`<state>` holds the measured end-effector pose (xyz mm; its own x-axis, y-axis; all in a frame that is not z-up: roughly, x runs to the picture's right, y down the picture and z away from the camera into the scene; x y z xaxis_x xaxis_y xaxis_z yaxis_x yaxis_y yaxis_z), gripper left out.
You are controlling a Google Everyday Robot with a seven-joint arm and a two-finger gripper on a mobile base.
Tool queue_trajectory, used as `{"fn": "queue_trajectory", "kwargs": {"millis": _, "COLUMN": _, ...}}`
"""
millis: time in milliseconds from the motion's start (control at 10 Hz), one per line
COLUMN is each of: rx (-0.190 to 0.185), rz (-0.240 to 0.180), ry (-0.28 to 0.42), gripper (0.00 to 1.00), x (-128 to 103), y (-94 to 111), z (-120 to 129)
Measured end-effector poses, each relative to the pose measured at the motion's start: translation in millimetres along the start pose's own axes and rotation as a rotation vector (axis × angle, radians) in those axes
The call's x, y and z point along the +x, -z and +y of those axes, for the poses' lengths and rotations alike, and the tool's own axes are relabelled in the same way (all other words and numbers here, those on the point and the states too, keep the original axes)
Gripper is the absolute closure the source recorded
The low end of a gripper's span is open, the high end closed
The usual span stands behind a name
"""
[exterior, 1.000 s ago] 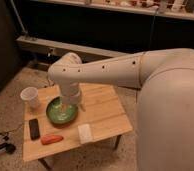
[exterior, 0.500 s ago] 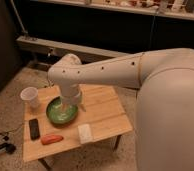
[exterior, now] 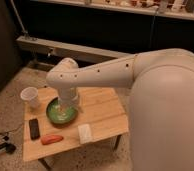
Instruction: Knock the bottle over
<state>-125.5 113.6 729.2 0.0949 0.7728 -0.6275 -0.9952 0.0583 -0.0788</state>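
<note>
Gripper [exterior: 66, 106] hangs over bowl [exterior: 51, 113] on table [exterior: 106, 118], pose slightly lower vs. 0.5 s ago; claw state: can't tell. You've no bottle visibly toppled yet.

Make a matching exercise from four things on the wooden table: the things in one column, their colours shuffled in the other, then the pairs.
Things:
1. cup
2. bowl
3. flat rectangular device
4. carrot-shaped item

Colours:
A. green
B. orange-red
C. white
D. black

Pairs: 1-C; 2-A; 3-D; 4-B.

The gripper hangs over the bowl, at the end of the arm.
</note>
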Motion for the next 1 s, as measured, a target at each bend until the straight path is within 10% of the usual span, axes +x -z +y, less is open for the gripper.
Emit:
{"fn": "queue_trajectory", "kwargs": {"millis": 300, "rx": -0.014, "rz": -0.005, "ry": 0.030, "gripper": 0.42, "x": -10.3, "y": -10.8, "z": 11.3}}
{"fn": "queue_trajectory", "kwargs": {"millis": 800, "rx": 0.020, "rz": 0.036, "ry": 0.042, "gripper": 0.93, "x": -48.6, "y": -34.3, "z": 19.1}}
{"fn": "queue_trajectory", "kwargs": {"millis": 1000, "rx": 0.033, "rz": 0.028, "ry": 0.049, "gripper": 1.00, "x": -59.4, "y": -33.1, "z": 23.2}}
